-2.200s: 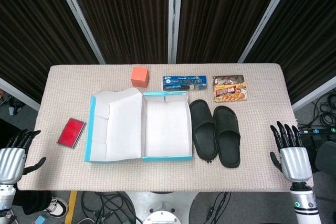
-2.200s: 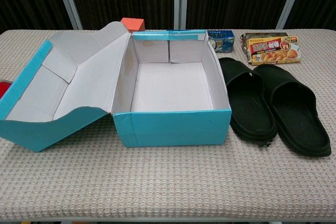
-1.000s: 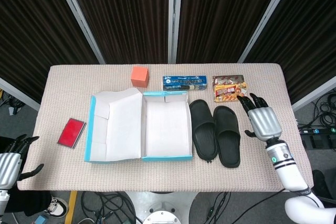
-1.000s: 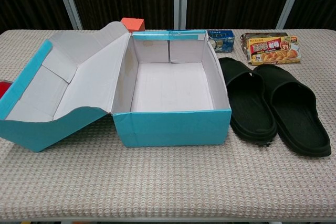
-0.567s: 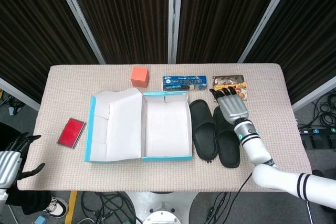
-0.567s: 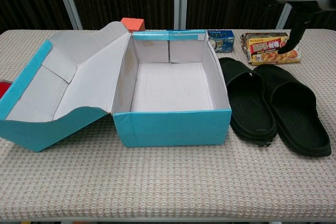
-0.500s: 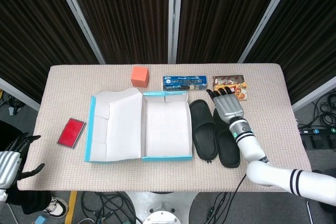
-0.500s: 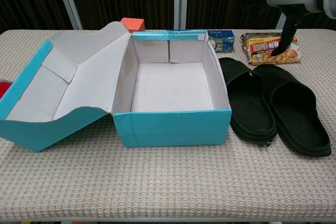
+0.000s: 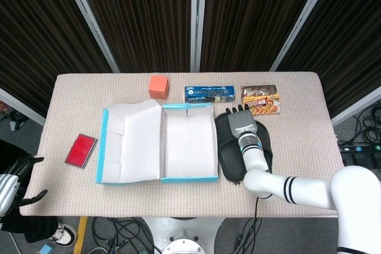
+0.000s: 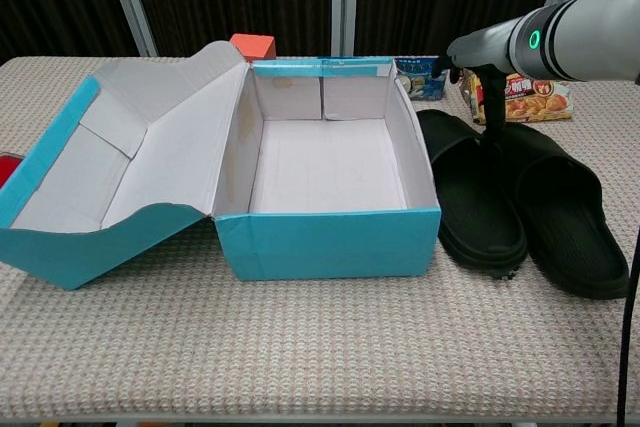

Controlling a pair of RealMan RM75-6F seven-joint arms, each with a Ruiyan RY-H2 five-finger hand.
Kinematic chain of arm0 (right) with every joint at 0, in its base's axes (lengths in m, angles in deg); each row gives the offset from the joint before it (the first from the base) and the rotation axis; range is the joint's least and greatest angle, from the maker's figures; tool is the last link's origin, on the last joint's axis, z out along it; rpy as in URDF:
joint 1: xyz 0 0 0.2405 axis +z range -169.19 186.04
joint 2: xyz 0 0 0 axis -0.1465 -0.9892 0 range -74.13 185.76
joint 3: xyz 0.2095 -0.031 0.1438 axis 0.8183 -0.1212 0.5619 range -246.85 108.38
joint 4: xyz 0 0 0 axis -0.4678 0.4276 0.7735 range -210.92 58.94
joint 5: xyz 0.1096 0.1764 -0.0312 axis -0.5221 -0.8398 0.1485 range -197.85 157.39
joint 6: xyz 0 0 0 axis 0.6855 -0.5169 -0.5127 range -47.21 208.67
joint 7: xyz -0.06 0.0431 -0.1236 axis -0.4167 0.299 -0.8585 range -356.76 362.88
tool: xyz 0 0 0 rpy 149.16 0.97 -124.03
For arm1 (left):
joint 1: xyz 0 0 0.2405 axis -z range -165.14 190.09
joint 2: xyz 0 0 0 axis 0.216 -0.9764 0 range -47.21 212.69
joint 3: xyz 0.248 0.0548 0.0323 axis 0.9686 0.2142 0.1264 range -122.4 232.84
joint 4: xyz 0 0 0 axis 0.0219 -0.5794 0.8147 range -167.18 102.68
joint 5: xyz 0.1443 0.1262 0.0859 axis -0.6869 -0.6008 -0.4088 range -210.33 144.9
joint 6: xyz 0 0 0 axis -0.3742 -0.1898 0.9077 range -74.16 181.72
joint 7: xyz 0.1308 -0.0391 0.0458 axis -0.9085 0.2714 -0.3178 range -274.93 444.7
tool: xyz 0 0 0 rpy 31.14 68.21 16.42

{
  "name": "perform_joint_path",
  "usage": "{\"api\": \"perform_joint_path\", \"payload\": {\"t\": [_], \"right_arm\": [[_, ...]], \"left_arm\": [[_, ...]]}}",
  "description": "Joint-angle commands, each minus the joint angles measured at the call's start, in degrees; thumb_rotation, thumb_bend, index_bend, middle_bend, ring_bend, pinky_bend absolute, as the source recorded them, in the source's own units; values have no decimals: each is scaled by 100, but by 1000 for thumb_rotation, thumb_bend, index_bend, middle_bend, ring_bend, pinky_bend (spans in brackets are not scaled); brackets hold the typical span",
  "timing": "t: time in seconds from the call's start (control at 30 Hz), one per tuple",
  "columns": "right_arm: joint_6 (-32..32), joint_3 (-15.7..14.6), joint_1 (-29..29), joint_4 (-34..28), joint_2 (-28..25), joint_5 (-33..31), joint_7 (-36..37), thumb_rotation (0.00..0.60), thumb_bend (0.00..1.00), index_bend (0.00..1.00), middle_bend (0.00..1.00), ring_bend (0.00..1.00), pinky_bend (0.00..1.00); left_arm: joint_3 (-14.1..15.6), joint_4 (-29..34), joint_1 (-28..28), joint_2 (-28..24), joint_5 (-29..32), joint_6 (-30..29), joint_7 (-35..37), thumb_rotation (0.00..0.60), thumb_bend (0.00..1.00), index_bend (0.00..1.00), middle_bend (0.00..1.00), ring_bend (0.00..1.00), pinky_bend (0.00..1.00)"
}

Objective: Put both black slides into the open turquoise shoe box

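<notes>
Two black slides lie side by side to the right of the open turquoise shoe box point(image 9: 189, 178) point(image 10: 325, 242): the left slide point(image 9: 228, 157) point(image 10: 475, 197) and the right slide point(image 9: 267, 142) point(image 10: 560, 212). My right hand point(image 9: 241, 124) point(image 10: 484, 72) hovers over their far ends with fingers spread and holds nothing. In the chest view its dark fingers point(image 10: 492, 112) point down between the two slides. The box is empty, its lid point(image 9: 128, 144) folded out to the left. My left hand point(image 9: 11, 187) hangs off the table's left front corner, fingers apart and empty.
Along the table's far side stand an orange cube point(image 9: 158, 86), a blue packet point(image 9: 208, 93) and a snack package point(image 9: 262, 100). A flat red item point(image 9: 80, 150) lies left of the box lid. My right forearm point(image 9: 280, 187) crosses the table's front right.
My right hand has swept from the table's right front edge leftward to above the slides. The left hand has stayed at about the same height. Slides and box have not moved.
</notes>
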Motion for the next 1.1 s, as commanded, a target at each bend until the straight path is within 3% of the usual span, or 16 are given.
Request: {"api": "perform_joint_path", "payload": {"t": [0.03,0.7,1.1], "right_arm": [[38,-31,99,224,166,-161,-79,600,49,1,92,4,0],[377,4,360,954,714,-766,-331,600,64,27,118,12,0],[506,82,420,1164,839,-949,-401,600,64,94,149,15,0]], "left_arm": [[10,-56,-3,15,6,4,72,600,188,189,208,97,238],[124,-388,-34,119,-18,68,324,600,188,189,208,97,238],[204,-527,-36,152,-97,62,431,600,188,189,209,97,238]]}}
